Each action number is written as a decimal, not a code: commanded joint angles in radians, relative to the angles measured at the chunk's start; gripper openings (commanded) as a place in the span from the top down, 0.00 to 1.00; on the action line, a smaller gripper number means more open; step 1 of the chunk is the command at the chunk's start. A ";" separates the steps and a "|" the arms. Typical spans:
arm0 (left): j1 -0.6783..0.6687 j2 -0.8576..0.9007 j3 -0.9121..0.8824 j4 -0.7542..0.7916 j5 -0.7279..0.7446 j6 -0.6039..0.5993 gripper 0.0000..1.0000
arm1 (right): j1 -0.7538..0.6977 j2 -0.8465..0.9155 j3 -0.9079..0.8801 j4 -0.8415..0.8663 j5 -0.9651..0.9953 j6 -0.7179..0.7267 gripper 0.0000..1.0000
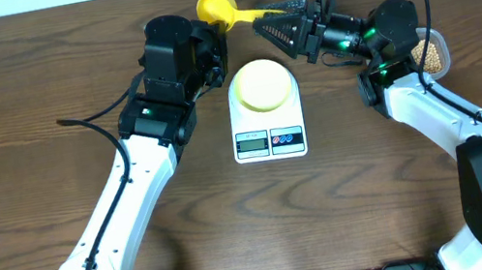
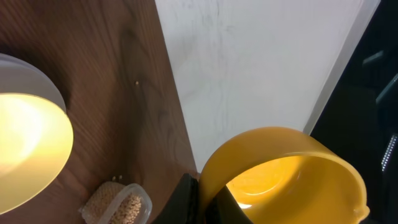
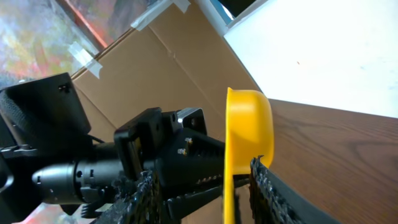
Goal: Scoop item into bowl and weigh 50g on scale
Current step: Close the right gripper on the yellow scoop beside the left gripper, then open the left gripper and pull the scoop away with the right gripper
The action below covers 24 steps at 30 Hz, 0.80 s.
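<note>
A bright yellow scoop (image 1: 218,7) hangs above the table's far edge. My left gripper (image 1: 209,28) is shut on the rim of the scoop's cup (image 2: 280,174), one finger inside it and one outside. My right gripper (image 1: 278,23) is open around the scoop's handle (image 3: 229,199). The handle lies between the fingers (image 3: 273,193), with a gap on both sides. The cup looks empty. The pale yellow bowl (image 1: 262,84) stands on the white scale (image 1: 269,140), and I see no beans in it. The beans (image 2: 115,202) lie in a clear tub (image 1: 438,53).
The tub stands at the right, partly under my right arm. A single bean (image 2: 137,83) lies loose on the wood near the table's far edge. A white wall stands beyond that edge, and brown cardboard (image 3: 155,68) beyond the left edge.
</note>
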<state>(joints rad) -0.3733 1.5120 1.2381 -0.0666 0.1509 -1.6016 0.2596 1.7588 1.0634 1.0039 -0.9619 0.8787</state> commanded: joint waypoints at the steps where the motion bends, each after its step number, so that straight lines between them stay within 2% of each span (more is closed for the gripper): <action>1: 0.002 -0.010 0.004 0.003 -0.010 -0.028 0.92 | -0.010 -0.002 0.018 -0.002 0.022 -0.047 0.68; 4: 0.002 -0.010 0.004 0.002 -0.022 -0.035 0.92 | -0.017 -0.002 0.018 -0.002 0.030 -0.047 0.71; 16: 0.002 -0.010 0.004 -0.007 -0.032 -0.035 0.92 | -0.024 -0.002 0.018 -0.001 0.059 -0.046 0.74; 19: 0.002 -0.010 0.004 -0.007 -0.032 -0.034 0.92 | -0.022 -0.002 0.018 -0.001 0.060 -0.046 0.80; 20: 0.002 -0.010 0.004 -0.007 -0.032 -0.034 0.93 | -0.023 -0.002 0.018 -0.001 0.061 -0.047 0.87; 23: 0.002 -0.010 0.004 -0.007 -0.032 -0.034 0.92 | -0.023 -0.002 0.018 -0.002 0.063 -0.046 0.99; 24: 0.002 -0.010 0.004 -0.007 -0.032 -0.034 0.92 | -0.023 -0.002 0.018 -0.002 0.062 -0.046 0.99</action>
<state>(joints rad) -0.3733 1.5120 1.2381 -0.0742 0.1280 -1.6272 0.2405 1.7588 1.0634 0.9997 -0.9134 0.8448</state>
